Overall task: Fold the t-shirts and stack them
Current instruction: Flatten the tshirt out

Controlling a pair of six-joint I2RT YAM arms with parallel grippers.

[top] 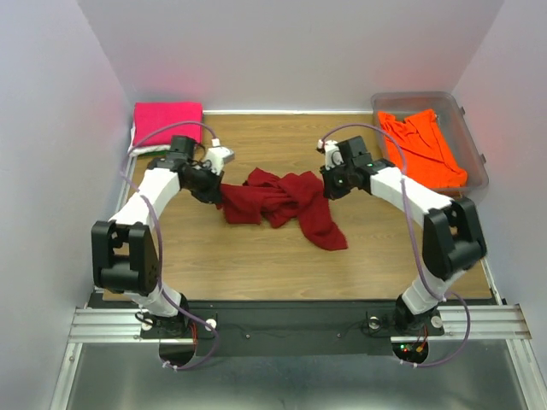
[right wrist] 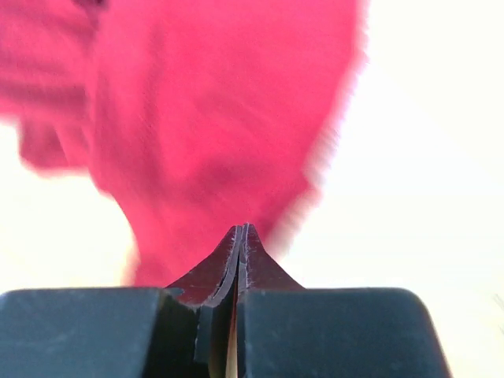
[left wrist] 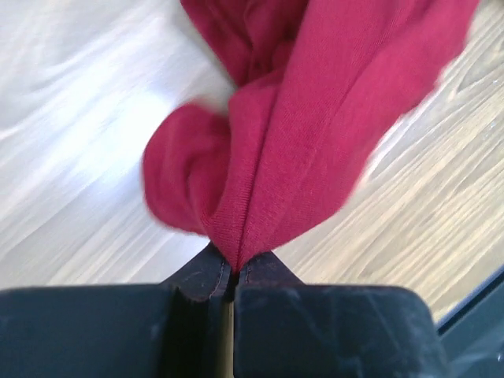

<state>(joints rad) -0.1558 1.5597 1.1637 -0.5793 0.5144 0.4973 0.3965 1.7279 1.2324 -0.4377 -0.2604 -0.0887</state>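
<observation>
A dark red t-shirt [top: 282, 201] lies crumpled in the middle of the wooden table. My left gripper [top: 219, 191] is at its left edge, shut on a pinched fold of the red cloth [left wrist: 299, 118], which bunches up from the left gripper's [left wrist: 235, 272] tips. At the shirt's upper right edge is my right gripper [top: 330, 183], also shut. In the blurred right wrist view the red cloth [right wrist: 213, 118] narrows down to the right gripper's [right wrist: 242, 230] closed tips. A folded hot pink t-shirt [top: 167, 120] lies at the back left. A bright orange t-shirt [top: 423, 147] lies in the tub.
A clear plastic tub [top: 475, 145] stands at the back right corner. A strip of white cloth [top: 139, 148] shows under the pink shirt's near edge. White walls close in the table on three sides. Both arm bases sit on a rail [top: 291, 323] at the near edge.
</observation>
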